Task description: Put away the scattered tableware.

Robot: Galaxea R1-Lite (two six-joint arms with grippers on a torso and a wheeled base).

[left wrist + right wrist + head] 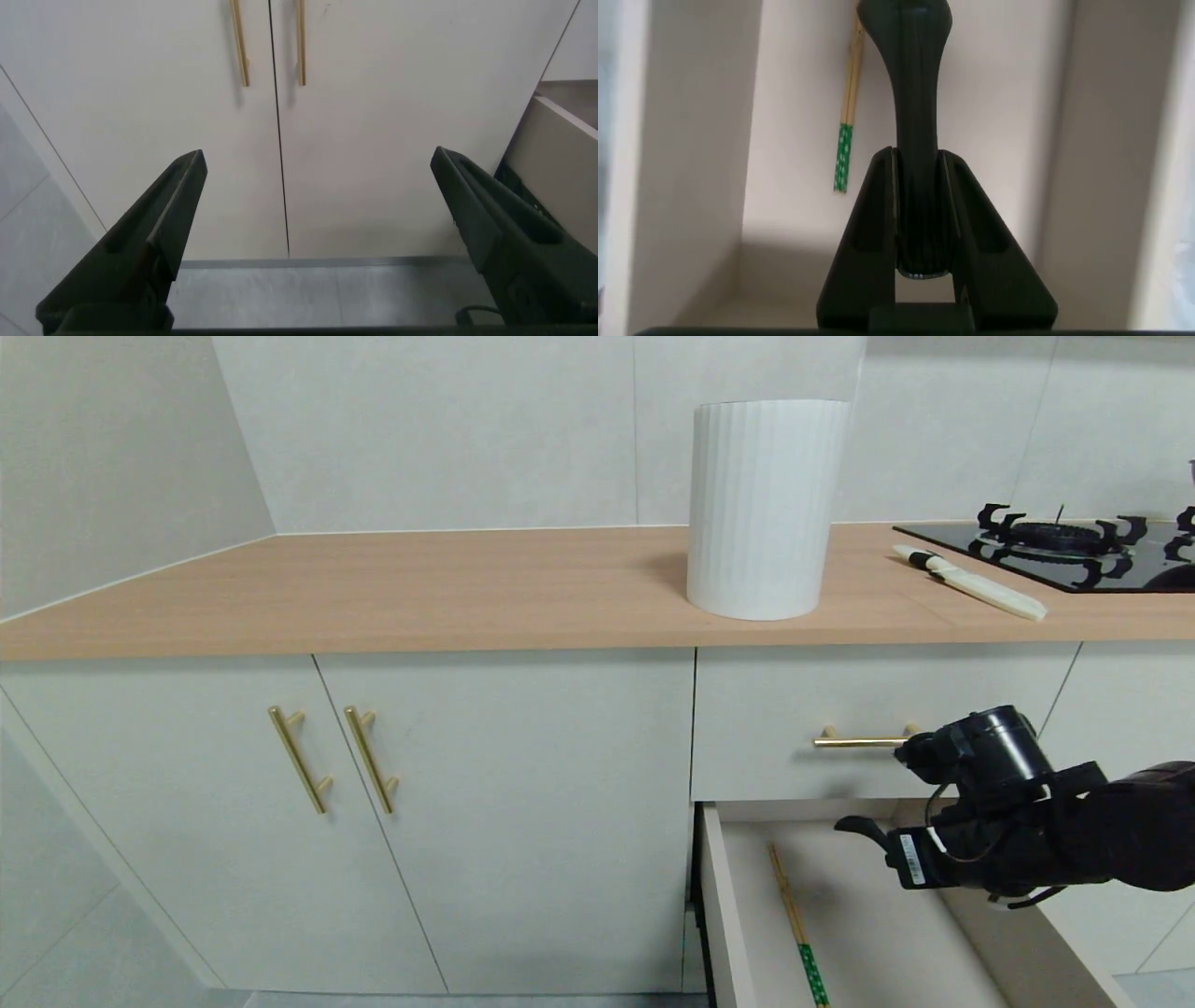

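My right gripper (pixel 901 854) hangs over the open drawer (pixel 724 905), shut on a black utensil (pixel 859 827) whose curved end sticks out toward the drawer's middle. The right wrist view has that utensil (pixel 910 75) pinched between the fingers (pixel 868 215), above the drawer's pale bottom. A pair of bamboo chopsticks (pixel 794 924) with green ends lies in the drawer, near its left wall (pixel 845 121). A cream-handled knife (pixel 971 581) lies on the wooden counter. My left gripper (pixel 318 163) is open, low in front of the cupboard doors, holding nothing.
A tall white ribbed cylinder (pixel 761 509) stands on the counter (pixel 420 588) above the drawers. A black gas hob (pixel 1055 546) sits at the far right. A shut drawer with a brass handle (pixel 864 740) is just above the open one. Two cupboard doors with brass handles (pixel 331 770) are at left.
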